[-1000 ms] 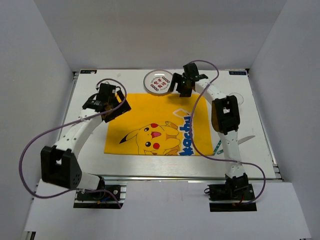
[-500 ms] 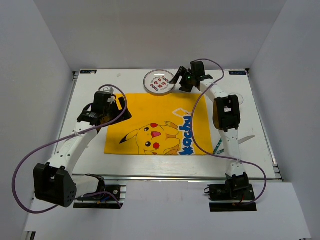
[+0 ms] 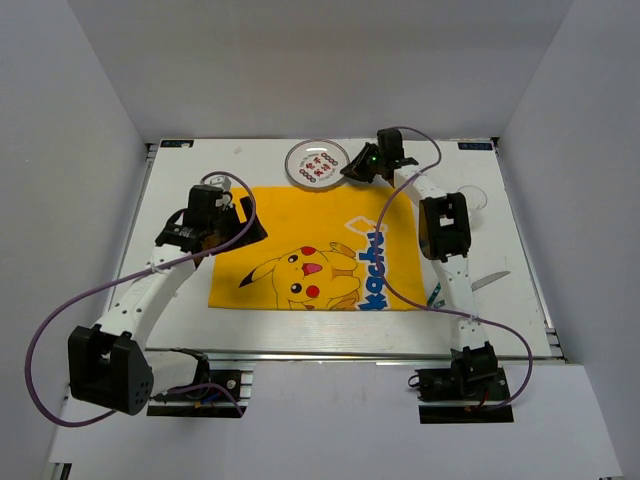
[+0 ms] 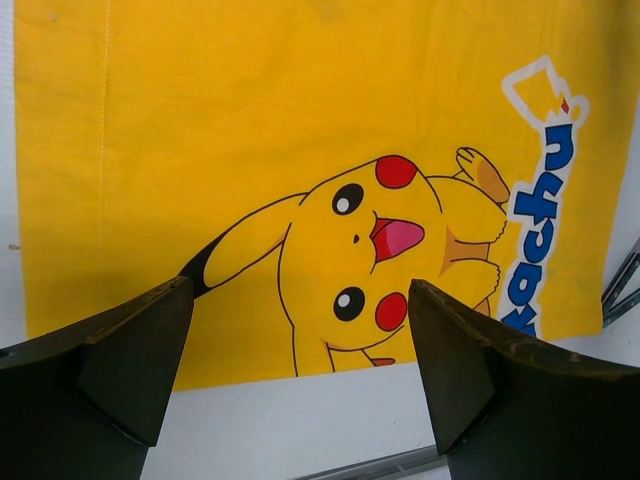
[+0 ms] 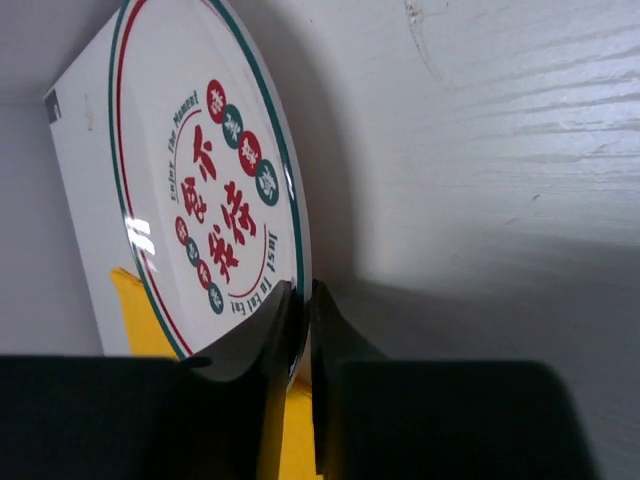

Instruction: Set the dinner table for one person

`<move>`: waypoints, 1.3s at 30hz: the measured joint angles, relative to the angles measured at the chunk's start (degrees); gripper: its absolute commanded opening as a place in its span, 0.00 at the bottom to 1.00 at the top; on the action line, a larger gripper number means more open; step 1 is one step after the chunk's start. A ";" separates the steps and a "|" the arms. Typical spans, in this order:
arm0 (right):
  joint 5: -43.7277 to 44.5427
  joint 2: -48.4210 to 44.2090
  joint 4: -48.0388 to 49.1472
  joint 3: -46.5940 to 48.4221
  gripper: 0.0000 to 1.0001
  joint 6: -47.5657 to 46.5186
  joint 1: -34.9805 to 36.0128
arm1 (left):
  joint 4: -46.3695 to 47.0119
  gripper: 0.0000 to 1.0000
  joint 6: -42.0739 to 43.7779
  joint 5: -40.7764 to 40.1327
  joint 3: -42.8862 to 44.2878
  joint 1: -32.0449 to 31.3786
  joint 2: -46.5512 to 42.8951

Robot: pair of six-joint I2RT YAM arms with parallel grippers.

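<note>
The dinner table (image 3: 300, 330) is a big flat white top. It fills the floor of a small booth, with plain white walls (image 3: 330, 70) on the left, on the right and at the far side. A metal rail (image 3: 350, 352) runs along the near edge of the table, and both arms are fixed just in front of it.

A yellow cloth mat (image 3: 300, 215) with a Pikachu picture lies flat in the middle of the table. White table shows all around it.

A round plate (image 3: 315, 163) with red and green writing sits at the far edge, just past the mat. The right gripper (image 3: 352, 168) is at the right side of the plate. In the right wrist view its fingers (image 5: 265, 345) are squeezed together on the rim of the plate (image 5: 200, 200), one on each side.

The left gripper (image 3: 238, 226) hangs over the left part of the mat. Its jaws are spread wide with nothing between them, and the mat (image 4: 200, 120) shows through the gap.

A thin silver thing (image 3: 495, 279) lies on the bare table far to the right, too small to name
</note>
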 measured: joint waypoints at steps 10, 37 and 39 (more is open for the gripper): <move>0.42 -1.16 2.69 -3.04 0.00 6.82 0.00 | 0.57 0.98 0.42 1.33 -0.37 -0.07 -2.03; -5.16 -52.04 12.04 -66.75 0.00 -1.18 -0.37 | -5.07 0.98 -4.55 -15.45 0.52 0.09 -6.58; -5.38 -51.65 12.61 -70.71 0.00 -0.94 -0.26 | -5.14 0.98 -4.61 -15.72 0.52 0.09 -6.51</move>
